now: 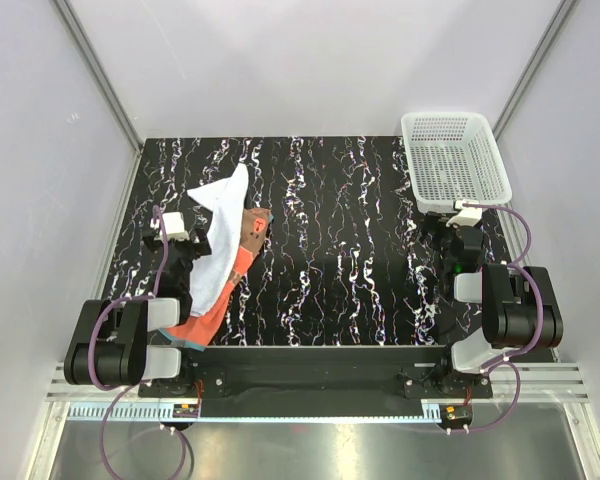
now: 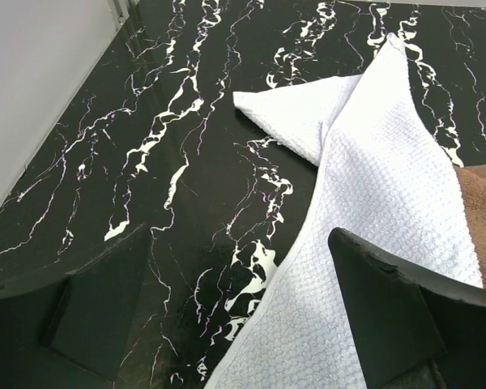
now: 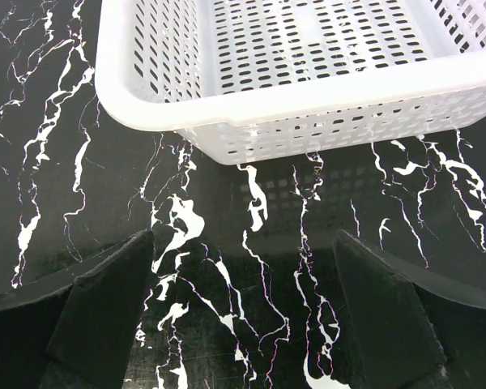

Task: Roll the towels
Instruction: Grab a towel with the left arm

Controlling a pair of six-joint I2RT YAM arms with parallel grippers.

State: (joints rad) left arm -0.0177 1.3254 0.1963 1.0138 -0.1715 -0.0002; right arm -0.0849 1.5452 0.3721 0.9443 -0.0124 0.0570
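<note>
- Plain white waffle towel (image 1: 218,235) drapes over orange-red teal-edged towel (image 1: 198,322), left on black marbled desk (image 1: 360,220); 2 unrolled.
- Left jaws wide open, empty, over white towel's edge; right jaws open, empty.
- Risk: grabbing overlapped layers drags both towels, roll goes lopsided.

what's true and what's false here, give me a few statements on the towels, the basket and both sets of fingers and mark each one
1. The white towel lies partly over the orange-red towel. True.
2. The white mesh basket holds a rolled towel. False: no towel shows in it; both towels lie on the left side of the table.
3. The left fingers are shut on the white towel. False: they stand wide open and grip nothing, with the towel in front of them.
4. The basket sits at the far right of the table, just beyond the open right fingers. True.
5. Both towels are rolled into cylinders. False: they lie unrolled in a loose, crumpled heap.
</note>
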